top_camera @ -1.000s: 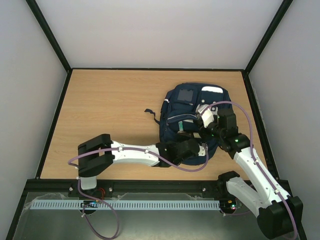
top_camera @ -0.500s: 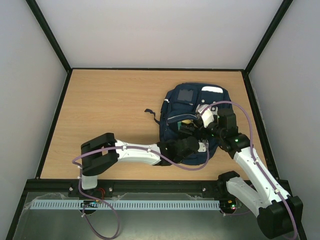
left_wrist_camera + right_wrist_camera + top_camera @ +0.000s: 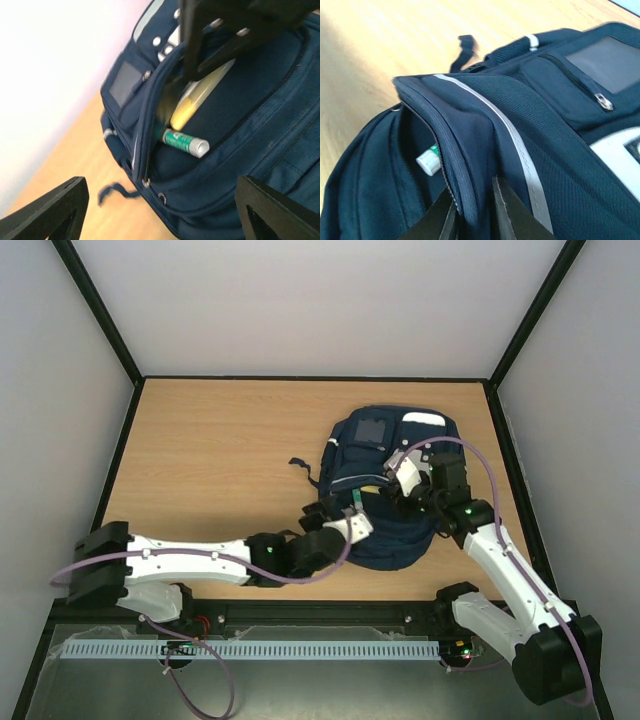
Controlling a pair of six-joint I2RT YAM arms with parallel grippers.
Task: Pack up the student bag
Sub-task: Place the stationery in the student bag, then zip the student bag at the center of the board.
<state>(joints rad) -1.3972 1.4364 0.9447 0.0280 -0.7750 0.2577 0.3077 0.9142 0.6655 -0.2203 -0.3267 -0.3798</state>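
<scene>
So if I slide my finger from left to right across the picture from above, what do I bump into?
The left arm's dark elbow block → the loose black strap → the student bag → the right arm's dark shoulder block. Both grippers sit over the bag, so they are left out.

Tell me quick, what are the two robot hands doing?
Left gripper: open, holding nothing.
Right gripper: closed on the flap of the bag.

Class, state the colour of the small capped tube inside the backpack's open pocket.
The tube is green with a silvery-white cap; clearest in the left wrist view.
</scene>
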